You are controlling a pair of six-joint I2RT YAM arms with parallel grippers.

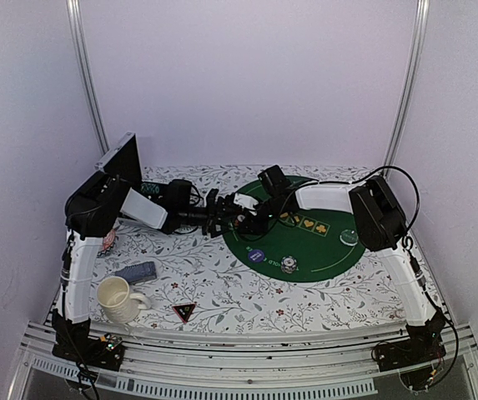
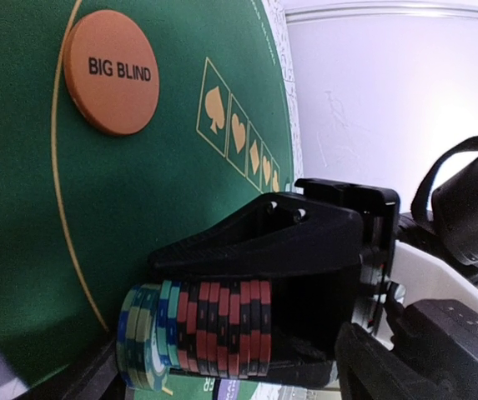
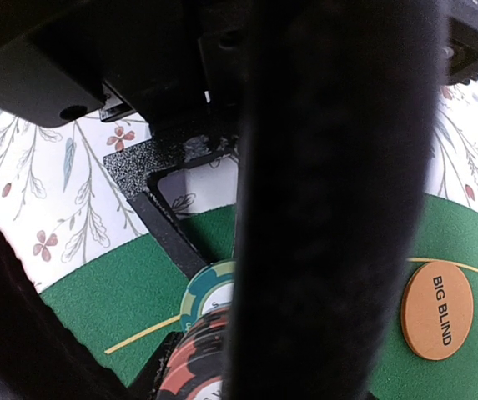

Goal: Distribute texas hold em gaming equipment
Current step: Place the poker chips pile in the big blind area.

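A sideways stack of red-black, teal and blue poker chips [image 2: 205,329] hangs over the green mat [image 2: 138,208], and my right gripper [image 2: 264,321] is shut on it, one black finger above and one below. The same stack shows low in the right wrist view [image 3: 201,342], beside the wide black finger [image 3: 330,250]. My left gripper [image 1: 218,213] faces it at the mat's left edge, open, its fingers spread beside the stack. An orange BIG BLIND button [image 2: 111,72] lies flat on the mat. A blue button [image 1: 257,255] and a small chip stack [image 1: 289,265] rest nearer the front.
Grey-blue cards [image 1: 136,272], a cream mug [image 1: 122,298] and a black triangular marker [image 1: 183,312] lie on the floral cloth at the front left. A pink dish [image 1: 108,242] sits under the left arm. A pale disc [image 1: 349,236] lies at the mat's right.
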